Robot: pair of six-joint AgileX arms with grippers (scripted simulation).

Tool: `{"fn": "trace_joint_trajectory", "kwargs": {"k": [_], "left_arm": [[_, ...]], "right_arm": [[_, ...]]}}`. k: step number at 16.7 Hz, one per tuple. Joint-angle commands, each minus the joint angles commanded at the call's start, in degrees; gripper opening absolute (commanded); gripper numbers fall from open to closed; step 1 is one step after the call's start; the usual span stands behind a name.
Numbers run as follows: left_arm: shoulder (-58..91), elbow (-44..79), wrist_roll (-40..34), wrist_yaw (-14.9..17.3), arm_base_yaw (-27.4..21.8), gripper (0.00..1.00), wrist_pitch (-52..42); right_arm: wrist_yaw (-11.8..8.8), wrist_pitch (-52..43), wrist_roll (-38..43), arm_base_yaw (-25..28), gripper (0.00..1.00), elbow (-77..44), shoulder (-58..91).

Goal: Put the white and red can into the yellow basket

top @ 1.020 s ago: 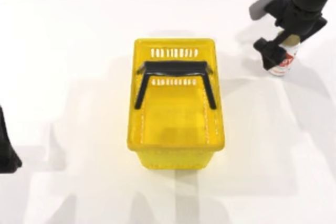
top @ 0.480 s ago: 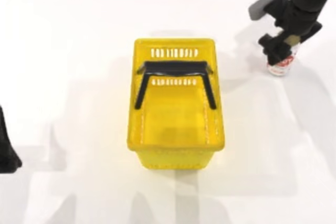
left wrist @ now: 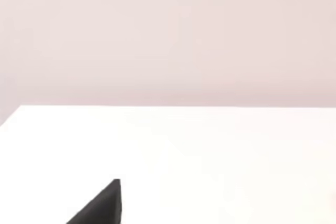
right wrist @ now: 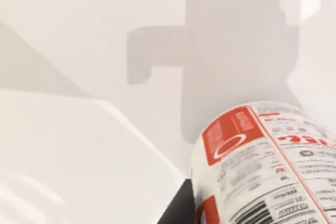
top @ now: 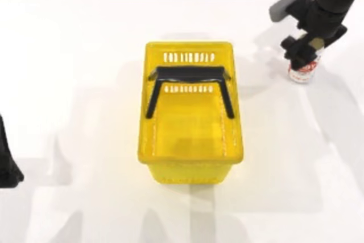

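White and red can (top: 302, 73) stands upright at the table's far right, well apart from the yellow basket (top: 190, 157) in the middle. Your right gripper (top: 300, 52) sits over its top, fingers down around the can; whether they are clamped yet you cannot tell. Expect a light, stiff can with a smooth, slippery wall: take it mid-body, squarely. Your left arm (top: 8, 163) is parked at the left edge.
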State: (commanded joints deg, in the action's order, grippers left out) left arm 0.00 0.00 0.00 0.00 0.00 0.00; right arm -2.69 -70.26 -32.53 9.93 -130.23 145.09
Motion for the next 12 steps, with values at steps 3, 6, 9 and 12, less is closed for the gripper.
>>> {"fn": "trace_joint_trajectory", "kwargs": {"k": [3,6,9,12], "left_arm": [[0.0,0.0,0.0,0.0,0.0,1.0,0.0],[0.0,0.0,0.0,0.0,0.0,1.0,0.0],[0.0,0.0,0.0,0.0,0.0,1.0,0.0],[0.0,0.0,0.0,0.0,0.0,1.0,0.0]], "right_arm": [[0.0,0.0,0.0,0.0,0.0,0.0,0.0],[0.0,0.0,0.0,0.0,0.0,0.0,0.0],[-0.35,0.46,0.23,-0.13,0.0,0.23,-0.16],[-3.43,5.5,1.74,0.41,0.0,2.54,-1.23]]}}
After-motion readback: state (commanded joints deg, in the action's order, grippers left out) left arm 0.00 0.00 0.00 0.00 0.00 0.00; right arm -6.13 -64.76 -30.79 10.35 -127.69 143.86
